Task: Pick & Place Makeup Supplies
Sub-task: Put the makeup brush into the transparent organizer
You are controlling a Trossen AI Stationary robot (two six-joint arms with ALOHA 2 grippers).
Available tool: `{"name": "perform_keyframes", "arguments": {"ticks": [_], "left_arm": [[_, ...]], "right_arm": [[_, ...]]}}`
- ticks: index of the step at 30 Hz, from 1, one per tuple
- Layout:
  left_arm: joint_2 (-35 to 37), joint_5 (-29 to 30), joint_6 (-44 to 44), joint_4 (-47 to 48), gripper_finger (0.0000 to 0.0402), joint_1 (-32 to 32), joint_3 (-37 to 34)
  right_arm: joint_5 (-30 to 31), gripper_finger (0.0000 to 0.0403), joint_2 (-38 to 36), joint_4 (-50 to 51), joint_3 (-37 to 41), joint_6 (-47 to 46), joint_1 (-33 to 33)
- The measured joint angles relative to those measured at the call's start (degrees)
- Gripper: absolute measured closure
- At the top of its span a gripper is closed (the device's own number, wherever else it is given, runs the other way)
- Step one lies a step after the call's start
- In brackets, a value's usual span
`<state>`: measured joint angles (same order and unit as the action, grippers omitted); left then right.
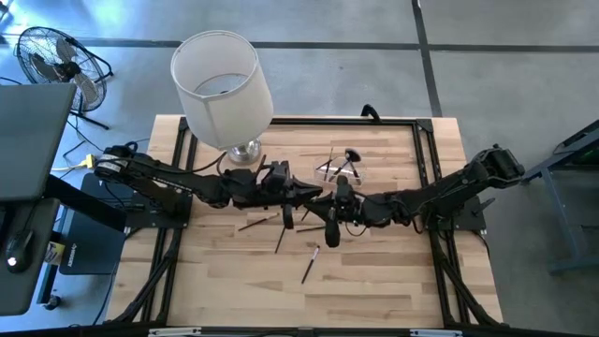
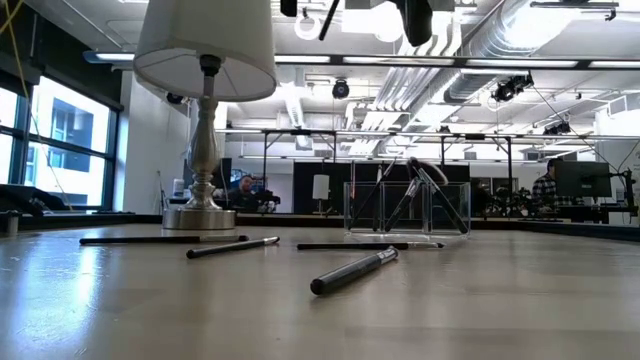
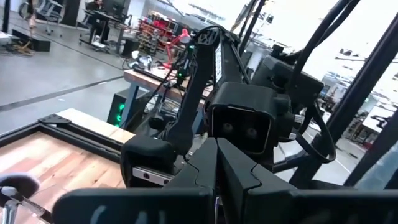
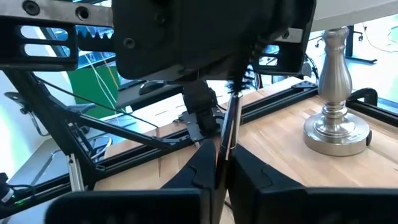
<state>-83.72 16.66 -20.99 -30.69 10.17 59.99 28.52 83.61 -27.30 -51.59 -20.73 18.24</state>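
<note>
Pencils and brushes (image 1: 306, 271) lie loose on the tabletop (image 1: 374, 290), well out in front of the lamp (image 1: 222, 84) and apart from each other. All are thin, light and stiff. The round handles will likely roll or slide if nudged.

Above them, out from the lamp base, both arms meet over the middle of the tabletop. Jaws of the right gripper (image 4: 219, 155) are closed nearly together on a slim dark-handled brush (image 4: 229, 124), gripped high on the handle, with its bristled tip pointing up toward the other arm. Jaws of the left gripper (image 3: 217, 155) are fully closed just opposite. Cannot tell whether they also have hold of the brush.

Handling judgement: pinch mid-handle or on the metal collar, never on the bristles, which are soft and would deform. Light force should do, since a smooth handle could swivel in a loose grip.

Farther back, to the side of the lamp, a clear holder (image 2: 455, 210) has several brushes leaning in it.
</note>
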Motion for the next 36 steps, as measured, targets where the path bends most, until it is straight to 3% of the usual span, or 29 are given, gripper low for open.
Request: {"name": "perform_keyframes", "arguments": {"ticks": [9, 14, 21, 25, 30, 36], "left_arm": [[0.0, -2.0, 2.5, 1.3, 0.0388, 0.0, 0.0], [0.0, -1.8, 6.0, 1.8, 0.0359, 0.0, 0.0], [0.0, 0.9, 9.0, 2.9, 0.0316, 0.0, 0.0], [3.3, 1.0, 9.6, 9.0, 0.0310, -0.1, 0.0], [9.7, 6.4, 10.3, 18.1, 0.0310, -0.1, 0.0], [15.9, 7.9, 8.4, 29.9, 0.0310, 0.0, 0.1]], "right_arm": [[0.4, 0.0390, 0.0, 1.7, 0.0, 0.2, 0.1], [0.5, 0.0378, 0.0, 2.0, 0.0, -0.5, 0.0], [0.7, 0.0390, 0.0, 2.7, 0.0, -1.3, -0.3], [1.0, 0.0381, -0.5, 4.2, 0.0, -1.9, -0.3], [1.8, 0.0391, -3.5, 12.8, 0.0, -5.1, -0.2], [10.3, 0.0381, -9.9, 27.5, 0.0, -7.8, -0.3]]}}
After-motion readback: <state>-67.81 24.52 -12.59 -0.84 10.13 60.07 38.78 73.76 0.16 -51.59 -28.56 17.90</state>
